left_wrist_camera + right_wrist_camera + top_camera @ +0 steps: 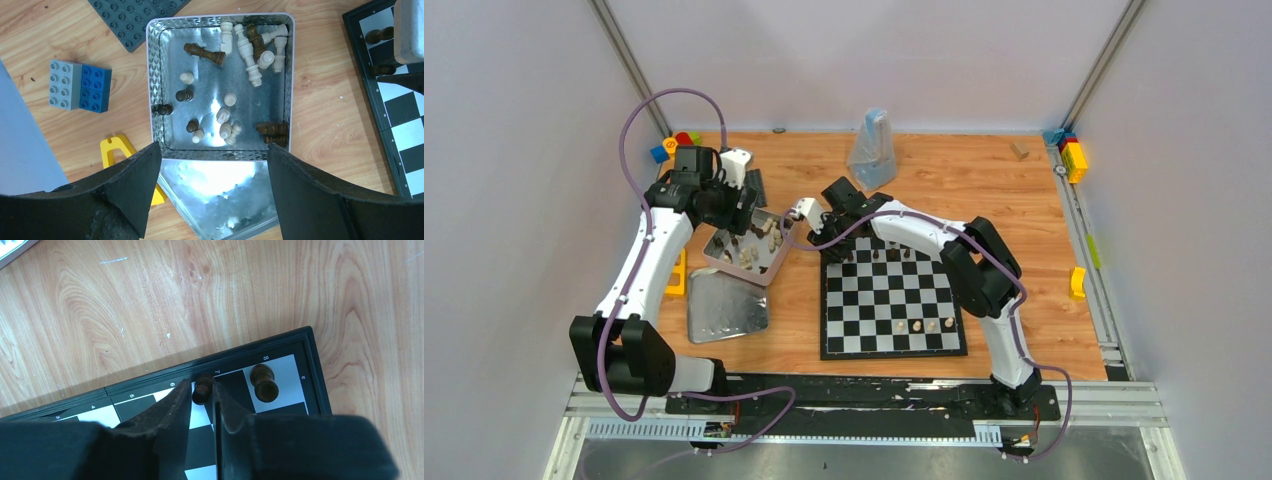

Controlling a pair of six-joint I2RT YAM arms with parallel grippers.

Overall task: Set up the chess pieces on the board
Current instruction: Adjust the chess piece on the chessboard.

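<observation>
Chess piece [202, 394] pinched in right end effector [202, 388], arm outstretched.

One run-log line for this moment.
right gripper: gripping dark piece at board edge | left gripper: open above tin

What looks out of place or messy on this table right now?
Many chess pieces are scattered in the silver tin, several lying on their sides, rather than standing on the board. The tin's lid lies loose beside it, and toy bricks sit nearby.
</observation>
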